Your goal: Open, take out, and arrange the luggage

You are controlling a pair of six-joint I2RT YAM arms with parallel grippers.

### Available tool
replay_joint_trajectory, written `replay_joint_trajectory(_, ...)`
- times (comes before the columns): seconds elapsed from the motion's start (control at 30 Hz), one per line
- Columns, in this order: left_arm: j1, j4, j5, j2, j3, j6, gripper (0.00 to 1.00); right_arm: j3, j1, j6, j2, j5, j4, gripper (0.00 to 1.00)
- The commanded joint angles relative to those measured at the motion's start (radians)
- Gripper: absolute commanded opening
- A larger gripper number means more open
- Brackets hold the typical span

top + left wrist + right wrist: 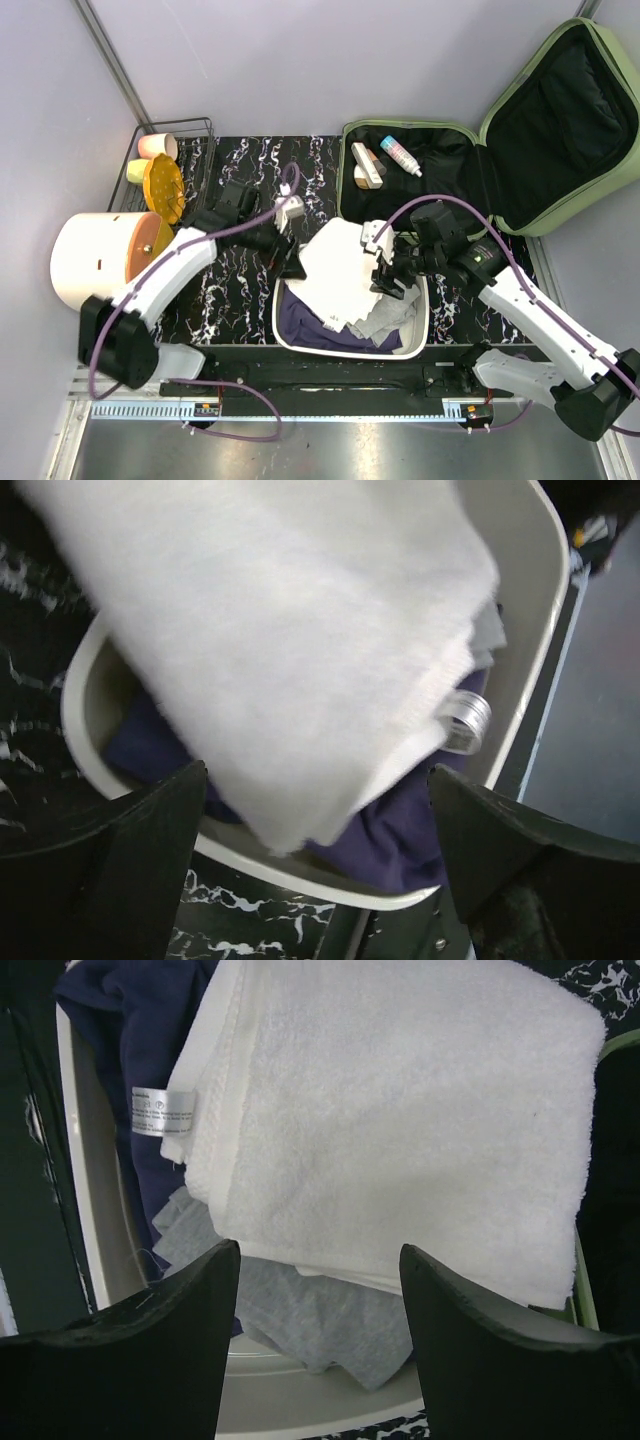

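White towel (335, 265) over the bin (277, 318), between left gripper (291, 264) and right gripper (386, 281), both gaping empty; luggage (455, 170) lies beyond the right

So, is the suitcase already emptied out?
No, the top view shows a white bottle and a small box lying in the open suitcase.
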Motion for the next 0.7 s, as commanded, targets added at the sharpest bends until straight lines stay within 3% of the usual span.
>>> replay_joint_trajectory(0.0,-0.149,-0.046,-0.044,-0.214,-0.003,0.464,0.95,0.010,-0.027,0.270,-0.015,0.050,0.043,0.72)
replay_joint_trajectory(0.03,-0.179,-0.047,-0.111,-0.223,-0.006,0.565,0.94,0.015,-0.049,0.298,-0.013,0.040,0.048,0.72)
replay_joint_trajectory(0.17,-0.310,-0.087,-0.142,-0.159,0.044,0.670,0.75,0.062,-0.190,0.479,0.055,-0.060,0.051,0.72)
replay_joint_trajectory(0.2,-0.330,-0.095,-0.141,-0.148,0.047,0.693,0.74,0.073,-0.239,0.502,0.069,-0.089,0.051,0.72)
replay_joint_trajectory(0.53,-0.508,0.091,-0.347,-0.087,-0.117,0.886,0.78,0.122,-0.273,0.558,0.083,-0.086,0.048,0.75)
replay_joint_trajectory(0.67,-0.568,0.122,-0.409,-0.091,-0.203,0.964,0.89,0.133,-0.274,0.539,0.076,-0.082,0.037,0.78)
